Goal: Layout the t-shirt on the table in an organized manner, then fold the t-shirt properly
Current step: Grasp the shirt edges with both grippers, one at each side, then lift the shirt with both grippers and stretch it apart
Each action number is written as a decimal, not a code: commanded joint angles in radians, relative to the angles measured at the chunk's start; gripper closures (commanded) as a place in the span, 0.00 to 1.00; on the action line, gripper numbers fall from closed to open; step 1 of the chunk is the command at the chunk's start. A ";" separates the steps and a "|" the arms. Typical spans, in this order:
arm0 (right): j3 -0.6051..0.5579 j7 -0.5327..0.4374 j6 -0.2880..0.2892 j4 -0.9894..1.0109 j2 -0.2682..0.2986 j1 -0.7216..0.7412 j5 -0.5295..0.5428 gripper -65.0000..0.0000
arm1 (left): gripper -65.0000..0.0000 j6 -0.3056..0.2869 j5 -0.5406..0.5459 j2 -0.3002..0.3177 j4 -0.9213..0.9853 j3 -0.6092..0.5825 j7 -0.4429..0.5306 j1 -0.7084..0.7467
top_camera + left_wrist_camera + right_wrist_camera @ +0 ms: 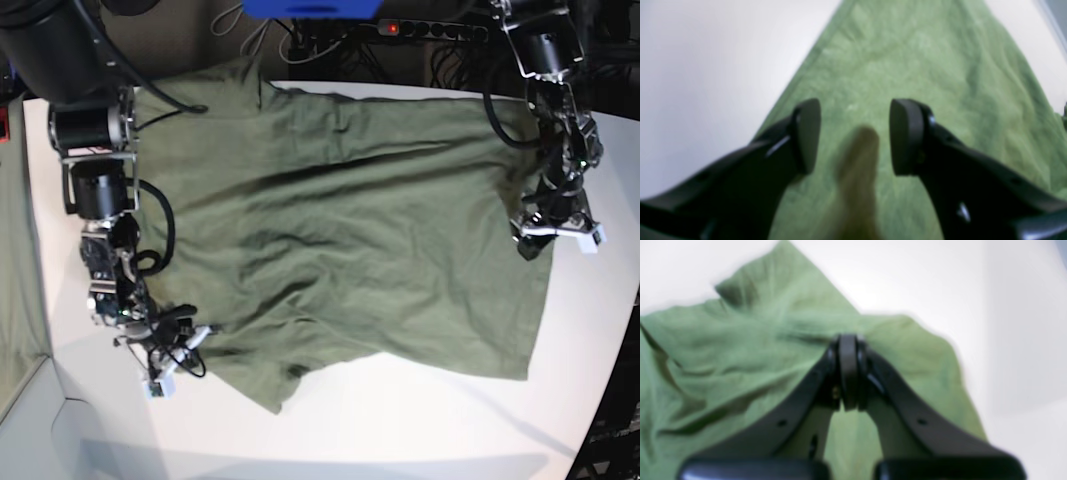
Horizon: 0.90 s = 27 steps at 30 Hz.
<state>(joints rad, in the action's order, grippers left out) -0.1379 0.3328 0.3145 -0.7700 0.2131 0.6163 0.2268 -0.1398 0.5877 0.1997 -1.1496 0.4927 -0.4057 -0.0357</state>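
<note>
The olive-green t-shirt (350, 230) lies spread over the white table (400, 420), wrinkled, with its lower edge uneven. My right gripper (197, 333) is at the shirt's lower left corner in the base view. In the right wrist view it (848, 343) is shut, and creases in the shirt (723, 350) run toward its tips. My left gripper (537, 238) is at the shirt's right edge. In the left wrist view it (855, 133) is open above the shirt (907, 66), with a blurred olive fold rising between its fingers (806, 136).
A green cloth strip (15, 290) hangs at the left edge of the base view. A power strip (420, 28), a blue object (310, 8) and cables lie beyond the table's back edge. The table's curved edge (610, 390) is at the right.
</note>
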 commanded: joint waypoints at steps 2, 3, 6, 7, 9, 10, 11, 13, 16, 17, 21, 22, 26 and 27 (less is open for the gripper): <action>-0.027 -0.082 0.004 0.047 0.006 0.067 0.007 1.00 | 0.49 0.007 -0.024 0.005 0.001 0.004 -0.009 0.009; -0.042 -0.113 0.004 0.082 0.006 0.078 0.007 1.00 | 0.49 0.007 -0.047 0.005 -0.002 0.004 -0.005 0.023; -0.053 -0.182 0.004 0.179 0.003 0.103 0.007 1.00 | 0.49 0.007 -0.077 0.004 -0.011 0.005 0.021 0.066; -0.053 -0.205 0.002 0.209 0.001 0.106 0.007 1.00 | 0.49 0.007 -0.076 0.004 -0.011 0.005 0.031 0.081; -0.053 -0.258 -0.001 0.269 -0.001 0.106 0.007 1.00 | 0.49 0.007 -0.076 0.004 -0.011 0.005 0.047 0.115; -0.053 -0.286 -0.001 0.300 -0.001 0.106 0.007 1.00 | 0.49 0.007 -0.076 0.004 -0.013 0.005 0.054 0.127; -0.053 -0.311 -0.001 0.329 -0.001 0.106 0.007 1.00 | 0.49 0.007 -0.076 0.004 -0.013 0.005 0.060 0.138; -0.055 -0.363 -0.002 0.390 0.001 0.104 0.007 1.00 | 0.49 0.007 -0.076 0.004 -0.013 0.008 0.063 0.158; -0.055 -0.432 -0.004 0.478 0.007 0.103 0.007 1.00 | 0.49 0.007 -0.076 -0.001 -0.013 0.051 0.060 0.178; -0.053 -0.449 -0.015 0.496 0.010 0.101 0.007 1.00 | 0.49 0.007 -0.076 -0.003 -0.013 0.062 0.058 0.184; -0.050 -0.476 -0.186 0.522 0.042 0.083 0.009 1.00 | 0.49 0.006 -0.076 -0.004 -0.027 0.077 0.054 0.204; -0.050 -0.476 -0.246 0.516 0.049 0.075 0.009 1.00 | 0.49 0.006 -0.076 -0.004 -0.034 0.077 0.054 0.213; -0.049 -0.469 -0.331 0.492 0.075 0.044 0.013 1.00 | 0.49 0.006 -0.074 -0.019 -0.077 0.076 0.054 0.244; -0.049 -0.469 -0.341 0.487 0.079 0.038 0.013 1.00 | 0.49 0.006 -0.074 -0.029 -0.091 0.076 0.054 0.250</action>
<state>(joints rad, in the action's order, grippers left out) -0.1898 -0.1837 -0.0002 -0.2840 0.2836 0.6411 0.2428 -0.1753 0.5377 0.1772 -1.2480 0.5694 -0.2596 0.1967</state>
